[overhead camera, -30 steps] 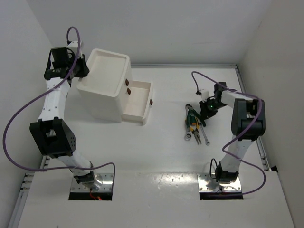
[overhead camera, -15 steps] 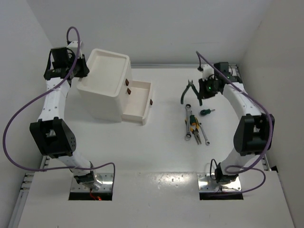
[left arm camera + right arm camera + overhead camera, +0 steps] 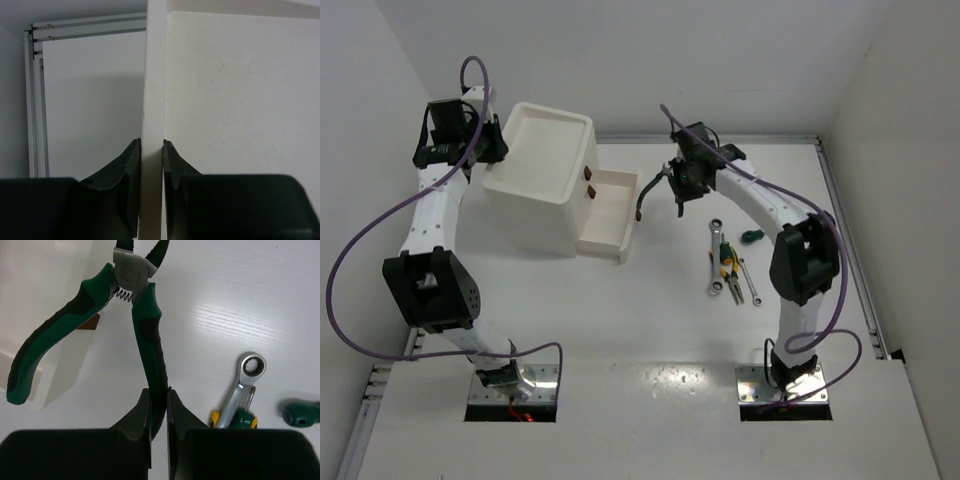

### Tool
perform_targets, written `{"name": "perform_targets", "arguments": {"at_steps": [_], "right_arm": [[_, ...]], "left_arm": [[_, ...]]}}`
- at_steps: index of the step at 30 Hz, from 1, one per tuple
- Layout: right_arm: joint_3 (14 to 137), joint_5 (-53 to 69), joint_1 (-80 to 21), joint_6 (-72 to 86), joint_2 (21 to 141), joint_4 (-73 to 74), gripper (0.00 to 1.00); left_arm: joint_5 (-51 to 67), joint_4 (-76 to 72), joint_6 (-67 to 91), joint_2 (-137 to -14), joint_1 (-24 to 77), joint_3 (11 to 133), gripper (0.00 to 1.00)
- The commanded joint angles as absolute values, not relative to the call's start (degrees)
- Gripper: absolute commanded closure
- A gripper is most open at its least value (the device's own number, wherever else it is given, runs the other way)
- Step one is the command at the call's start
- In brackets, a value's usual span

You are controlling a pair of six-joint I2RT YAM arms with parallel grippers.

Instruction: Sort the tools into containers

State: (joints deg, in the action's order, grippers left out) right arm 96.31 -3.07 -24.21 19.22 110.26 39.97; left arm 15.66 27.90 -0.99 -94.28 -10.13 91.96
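Observation:
My right gripper (image 3: 678, 186) is shut on one handle of the green-handled pliers (image 3: 654, 192) and holds them in the air just right of the open drawer (image 3: 610, 215). In the right wrist view the pliers (image 3: 142, 310) hang with their handles spread, clamped between my gripper's (image 3: 158, 395) jaws. The white cabinet (image 3: 542, 185) has a recessed top tray (image 3: 548, 140). My left gripper (image 3: 490, 150) is shut on the cabinet's left wall (image 3: 153, 100). Silver wrenches and yellow-handled pliers (image 3: 725, 262) lie on the table, with the green screwdriver (image 3: 751, 236) beside them.
Two shut drawers show dark red-brown handles (image 3: 589, 183); the open drawer's handle (image 3: 638, 214) faces right. The right wrist view shows a ratchet wrench (image 3: 243, 379), the screwdriver (image 3: 300, 414) and the drawer handle (image 3: 90, 323). Walls close in at the left, back and right.
My right gripper has lifted the green-handled pliers from the pile of tools and carried them up and left to beside the open drawer. The left arm has not moved.

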Motion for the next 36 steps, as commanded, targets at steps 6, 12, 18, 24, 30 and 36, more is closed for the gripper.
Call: {"name": "perform_targets", "arguments": {"at_steps": [6, 12, 18, 24, 30, 36], "right_arm": [[116.88, -19.94, -32.68, 25.05, 120.31, 45.88, 1.0], [120.94, -22.32, -36.55, 23.82, 125.24, 48.08, 1.0], [122.07, -18.19, -37.7, 25.84, 128.75, 47.99, 1.0], [127.62, -18.19, -38.75, 26.98, 133.85, 47.46, 1.0], [130.51, -16.96, -39.46, 28.3, 136.58, 45.97, 1.0], [135.08, -15.91, -41.74, 28.82, 139.12, 45.26, 1.0]], "left_arm": [[17.14, 34.28, 3.69, -95.72, -7.65, 88.77, 1.0], [17.14, 34.28, 3.69, -95.71, -7.65, 88.77, 1.0], [17.14, 34.28, 3.69, -95.71, -7.65, 88.24, 1.0], [17.14, 34.28, 3.69, -95.19, -7.65, 87.19, 1.0], [17.14, 34.28, 3.69, -95.19, -7.65, 86.66, 1.0], [17.14, 33.75, 3.69, -94.66, -7.65, 86.66, 1.0]]}}
